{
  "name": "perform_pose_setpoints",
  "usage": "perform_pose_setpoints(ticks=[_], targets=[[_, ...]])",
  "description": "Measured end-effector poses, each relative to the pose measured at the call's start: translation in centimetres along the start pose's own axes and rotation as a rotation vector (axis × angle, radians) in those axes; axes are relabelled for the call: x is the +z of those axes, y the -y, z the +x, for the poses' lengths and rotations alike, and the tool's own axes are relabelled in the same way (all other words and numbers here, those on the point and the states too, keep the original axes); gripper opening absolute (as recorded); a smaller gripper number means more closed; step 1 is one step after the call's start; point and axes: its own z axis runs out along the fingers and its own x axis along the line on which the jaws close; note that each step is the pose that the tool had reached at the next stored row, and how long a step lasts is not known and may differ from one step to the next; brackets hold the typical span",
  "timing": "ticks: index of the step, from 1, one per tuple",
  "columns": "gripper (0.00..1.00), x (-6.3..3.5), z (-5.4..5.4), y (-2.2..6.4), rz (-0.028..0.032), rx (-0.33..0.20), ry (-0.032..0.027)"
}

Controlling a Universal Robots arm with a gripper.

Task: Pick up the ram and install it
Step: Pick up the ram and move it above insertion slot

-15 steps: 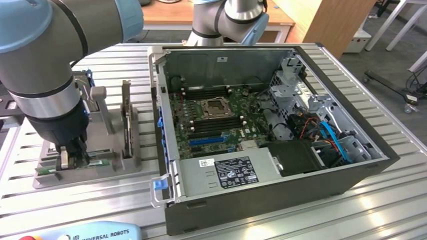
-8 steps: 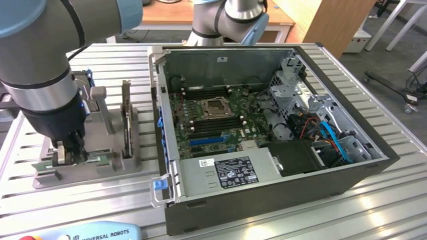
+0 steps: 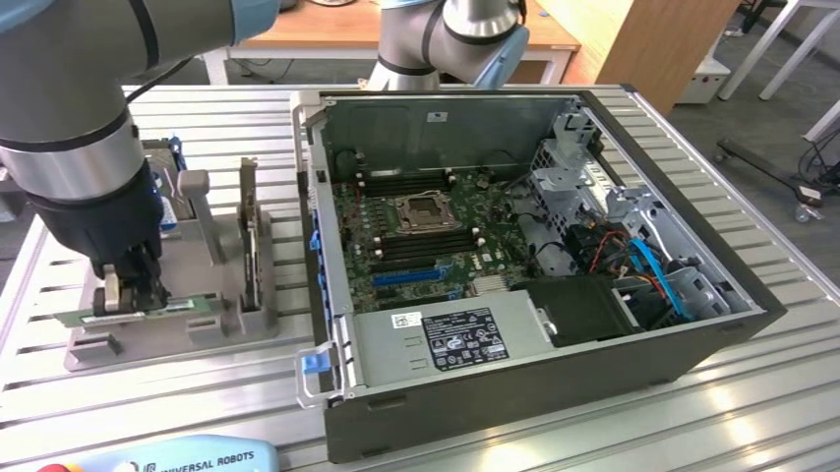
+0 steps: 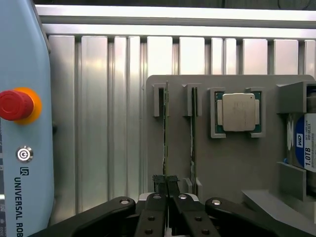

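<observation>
The ram [image 3: 164, 311] is a thin green stick held on edge just above the front slot of a grey holder [image 3: 184, 339] on the table, at the exterior view's left. My gripper [image 3: 132, 295] reaches down onto it from above, shut on its top edge near the middle. In the wrist view the ram [image 4: 165, 123] appears edge-on as a thin line, with the black fingertips [image 4: 159, 181] pinched together on it. A second stick [image 4: 193, 128] stands in the neighbouring slot.
An open computer case [image 3: 735, 324] with its motherboard [image 3: 420, 236] lies at the exterior view's right. The holder also carries a square silver processor [image 4: 238, 112] and a hard drive [image 4: 306, 143]. A blue teach pendant [image 4: 22, 123] lies beside the holder.
</observation>
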Motion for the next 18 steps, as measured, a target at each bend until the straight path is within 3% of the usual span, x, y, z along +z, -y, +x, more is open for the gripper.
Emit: perform_pose_setpoints(ticks=[18], targets=[[0.12, -2.78, 0.0, -0.13, -0.0001, 0.0, 0.0]])
